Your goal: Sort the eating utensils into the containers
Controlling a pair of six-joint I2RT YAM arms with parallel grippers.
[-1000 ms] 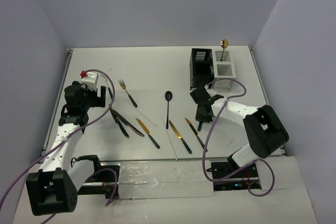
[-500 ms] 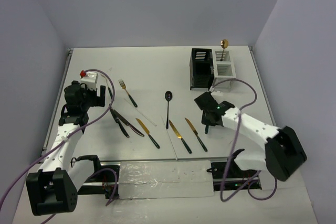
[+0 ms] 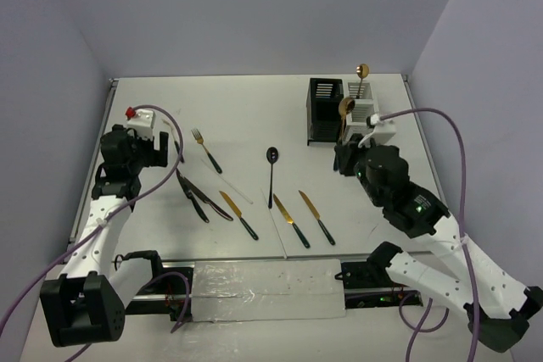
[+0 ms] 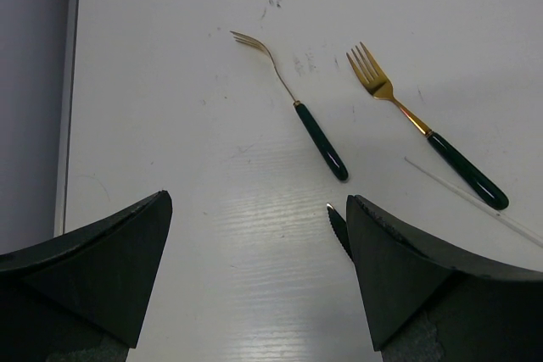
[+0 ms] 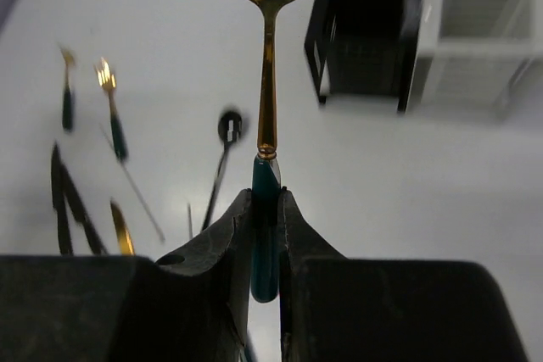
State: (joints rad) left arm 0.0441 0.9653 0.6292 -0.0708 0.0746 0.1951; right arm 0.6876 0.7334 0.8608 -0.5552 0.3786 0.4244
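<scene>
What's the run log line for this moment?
left gripper: open, empty | right gripper: shut on gold spoon | containers: second spoon standing in white one | unsorted: knives, forks, black spoon

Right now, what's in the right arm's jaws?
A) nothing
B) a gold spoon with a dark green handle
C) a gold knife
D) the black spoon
B: in the right wrist view the right jaws are shut on the dark green handle of the gold spoon, which stands bowl up; the black spoon lies apart from them.
</scene>
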